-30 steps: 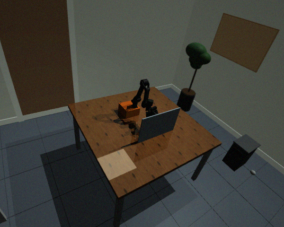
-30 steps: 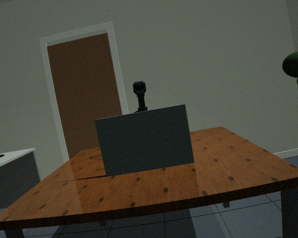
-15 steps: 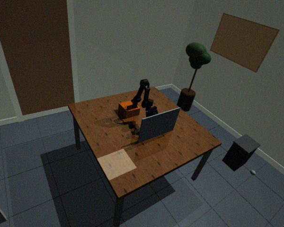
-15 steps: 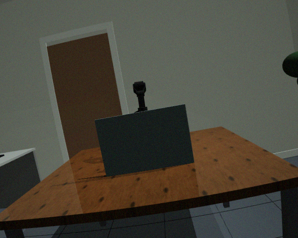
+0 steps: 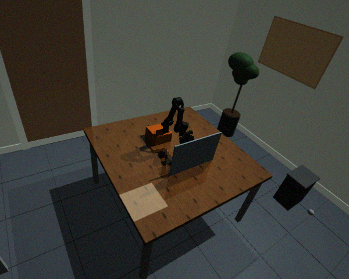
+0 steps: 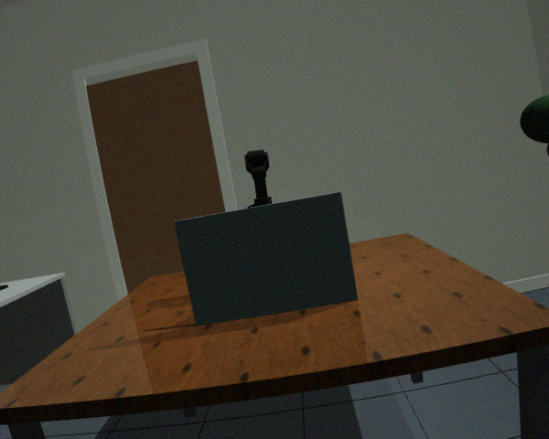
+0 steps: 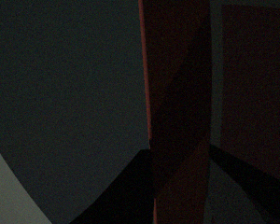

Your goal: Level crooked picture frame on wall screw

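A blue-grey upright panel (image 5: 195, 154) (image 6: 270, 264) (image 7: 65, 84) stands on the table; the top and exterior views show its back. In the wrist view, the picture frame (image 7: 182, 93) has a dark red-brown border, a grey mat and a dark red picture. It hangs on the panel's other face. My gripper (image 7: 175, 157) is shut on the frame's border, one black finger at the outer edge and one at the inner edge. The screw is out of sight. The top and exterior views hide the frame, so its tilt cannot be judged; its outer edge slants slightly in the wrist view.
The black arm (image 5: 177, 103) (image 6: 256, 165) reaches down behind the panel. An orange box (image 5: 158, 139) stands by its base on the wooden table (image 5: 228, 180) (image 6: 425, 293). A pale square patch (image 5: 143, 201) lies near the table's front left edge.
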Controlling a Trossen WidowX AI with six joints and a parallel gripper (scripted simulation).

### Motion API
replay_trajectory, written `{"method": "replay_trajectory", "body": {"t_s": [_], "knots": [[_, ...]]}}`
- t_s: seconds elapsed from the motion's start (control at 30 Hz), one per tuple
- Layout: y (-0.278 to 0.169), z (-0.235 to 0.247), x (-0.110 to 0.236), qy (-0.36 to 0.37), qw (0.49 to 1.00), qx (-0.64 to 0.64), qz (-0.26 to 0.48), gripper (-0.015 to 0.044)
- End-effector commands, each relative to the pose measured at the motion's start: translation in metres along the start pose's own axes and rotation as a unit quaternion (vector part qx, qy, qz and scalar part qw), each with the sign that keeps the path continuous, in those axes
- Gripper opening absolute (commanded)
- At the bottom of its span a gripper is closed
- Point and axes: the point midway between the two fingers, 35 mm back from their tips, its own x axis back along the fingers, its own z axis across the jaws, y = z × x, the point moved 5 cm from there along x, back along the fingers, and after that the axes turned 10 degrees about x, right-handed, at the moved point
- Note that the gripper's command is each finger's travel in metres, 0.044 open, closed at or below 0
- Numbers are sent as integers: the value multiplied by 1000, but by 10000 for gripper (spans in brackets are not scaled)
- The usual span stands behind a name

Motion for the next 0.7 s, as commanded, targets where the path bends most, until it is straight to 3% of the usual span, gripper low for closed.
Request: {"method": "replay_trajectory", "body": {"t_s": [0.0,0.07,0.67], "knots": [[0,0,0,0,1000,1,2,36],[0,0,0,0,1000,1,2,0],[1,3,0,0,1000,2,2,0]]}}
